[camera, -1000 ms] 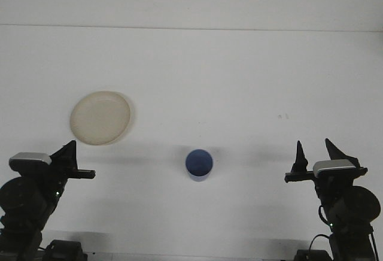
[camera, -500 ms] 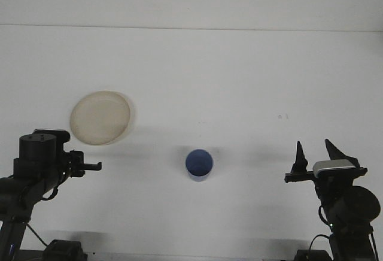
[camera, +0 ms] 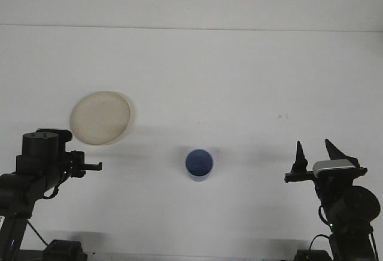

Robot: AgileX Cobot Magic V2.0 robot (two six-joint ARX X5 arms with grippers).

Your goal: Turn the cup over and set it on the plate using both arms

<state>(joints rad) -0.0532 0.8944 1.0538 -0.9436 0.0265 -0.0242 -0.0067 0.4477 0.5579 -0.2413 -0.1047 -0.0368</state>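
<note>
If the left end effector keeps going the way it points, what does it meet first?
Probably the cup: the left end effector points right, roughly level with it. Depth is unclear; it may pass just behind.

Right claw [camera: 314, 153] spread, pointing up; left arm [camera: 36, 165] low.

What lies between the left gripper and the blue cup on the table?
Nothing: in the front view, only bare white table separates the left gripper from the blue cup.
</note>
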